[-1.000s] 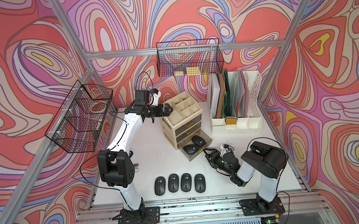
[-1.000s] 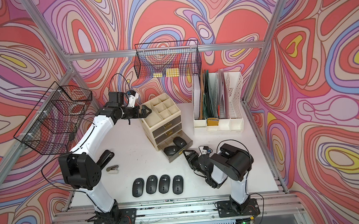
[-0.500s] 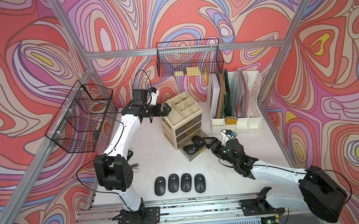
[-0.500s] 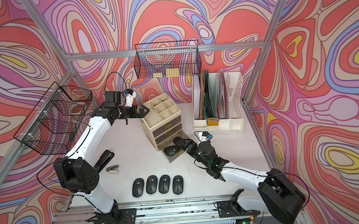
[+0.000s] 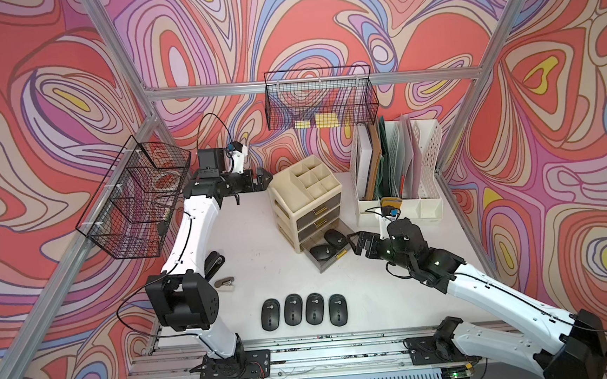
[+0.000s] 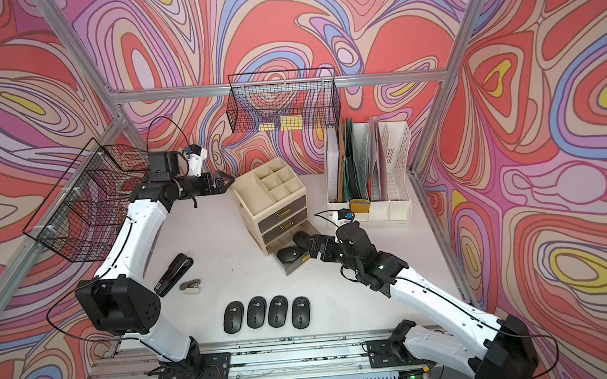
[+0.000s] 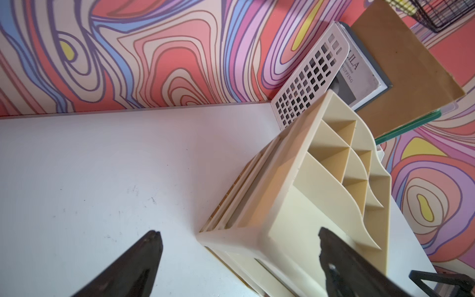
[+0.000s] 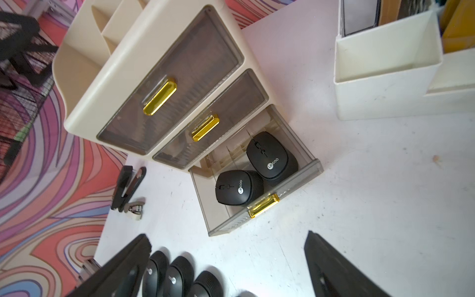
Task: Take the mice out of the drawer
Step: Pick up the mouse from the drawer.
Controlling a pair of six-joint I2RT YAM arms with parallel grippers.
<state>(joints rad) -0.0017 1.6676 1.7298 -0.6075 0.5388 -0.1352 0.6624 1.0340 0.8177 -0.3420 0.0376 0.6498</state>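
Observation:
Two black mice (image 8: 271, 159) (image 8: 237, 187) lie in the pulled-out bottom drawer (image 8: 231, 223) of the cream organizer (image 5: 305, 190). Both top views show them, one (image 5: 334, 237) behind the other (image 5: 320, 252). Several more mice (image 5: 303, 310) lie side by side near the table's front edge, also in a top view (image 6: 266, 313). My right gripper (image 5: 353, 243) (image 8: 226, 234) hangs open just right of the drawer's front, holding nothing. At the organizer's back left corner (image 7: 295, 205) my left gripper (image 5: 263, 180) (image 7: 238, 231) is open and empty.
A black stapler (image 6: 174, 274) and a small staple remover (image 6: 191, 285) lie left of the drawer. A white file holder (image 5: 396, 176) with folders stands at the back right. Wire baskets hang on the back wall (image 5: 319, 101) and the left wall (image 5: 134, 202).
My right arm has swung out to the right from its folded pose, raising its gripper from the drawer's front, and its jaws have opened wider. The left arm has moved up and to the left, away from over the organizer's edge.

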